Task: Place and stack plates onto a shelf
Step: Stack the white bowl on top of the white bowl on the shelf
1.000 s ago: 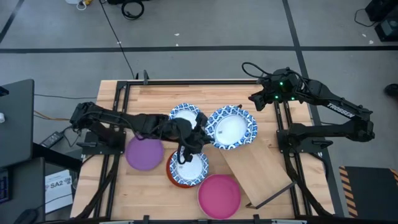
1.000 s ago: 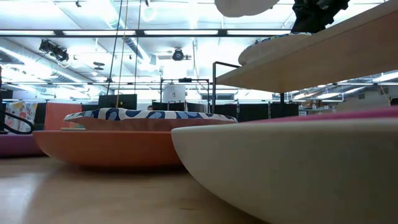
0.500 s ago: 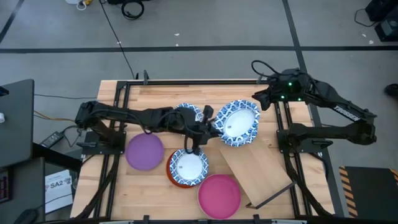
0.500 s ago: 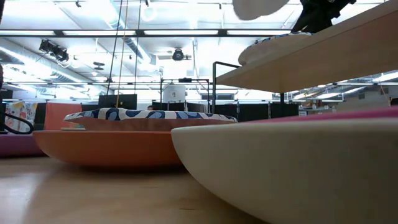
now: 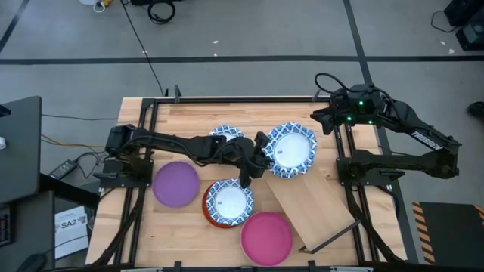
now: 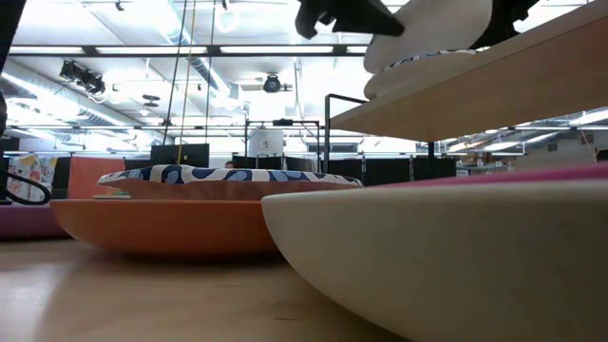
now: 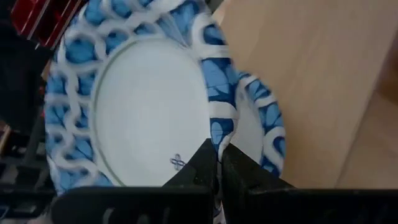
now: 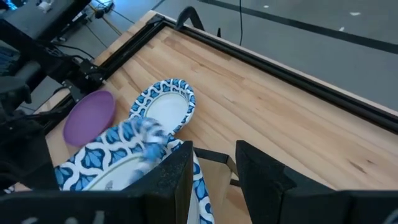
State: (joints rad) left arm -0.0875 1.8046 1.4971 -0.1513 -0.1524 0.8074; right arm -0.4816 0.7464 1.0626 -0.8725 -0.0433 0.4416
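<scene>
Plates numbered six in the high view: three blue-and-white ones, a purple plate (image 5: 176, 185), a pink plate (image 5: 266, 236) and an orange-red plate (image 5: 210, 214). One blue-and-white plate (image 5: 229, 201) sat inside the orange-red one; a second (image 5: 221, 136) lay on the table farther back; the third (image 5: 291, 149) was at the far end of the shelf (image 5: 314, 205), a light-wood board running diagonally toward the near right. The left gripper (image 5: 260, 159) was clenched on that third plate's left rim. The right gripper (image 5: 321, 121) hovered at the table's far right, holding nothing, its fingers parted. Low view showed the stacked pair on the left, the pink plate's pale underside filling the near right, and a plate resting on the raised shelf with another tilted just above it in a dark gripper. Left wrist view showed the two fingers (image 7: 205, 163) pinched together on the blue rim of the held plate, another patterned plate directly behind it on the board. Right wrist view showed two separated fingers (image 8: 180, 168) above the held plate, with the far patterned plate and purple plate beyond.
</scene>
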